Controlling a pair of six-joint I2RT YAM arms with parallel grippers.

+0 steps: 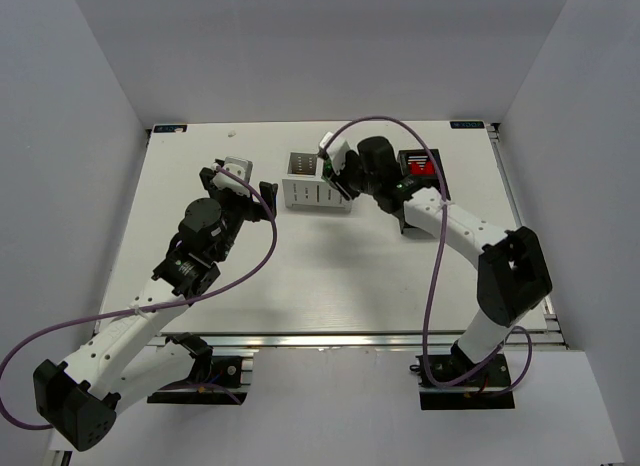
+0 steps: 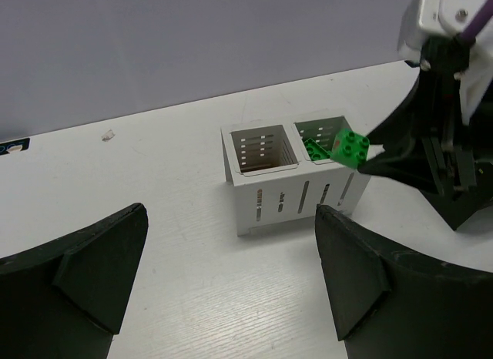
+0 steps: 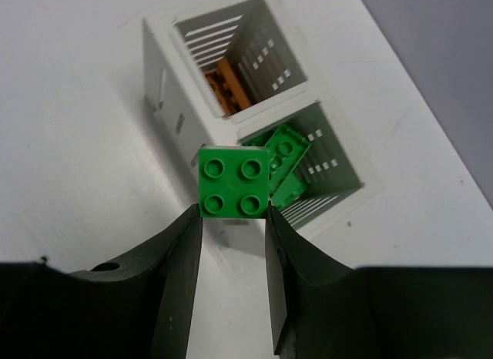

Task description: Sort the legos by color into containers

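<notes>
White tbl (image 1: 300, 276), grey walls (image 1: 320, 46), even light

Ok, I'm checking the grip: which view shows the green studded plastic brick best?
The right wrist view: the green studded plastic brick sits centred, studs facing the camera, pinched by the right gripper. The left wrist view shows it smaller, side-on. The top view barely shows it.

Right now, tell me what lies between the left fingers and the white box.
Nothing but bare table between the left fingers and white box, per the left wrist view.
</notes>
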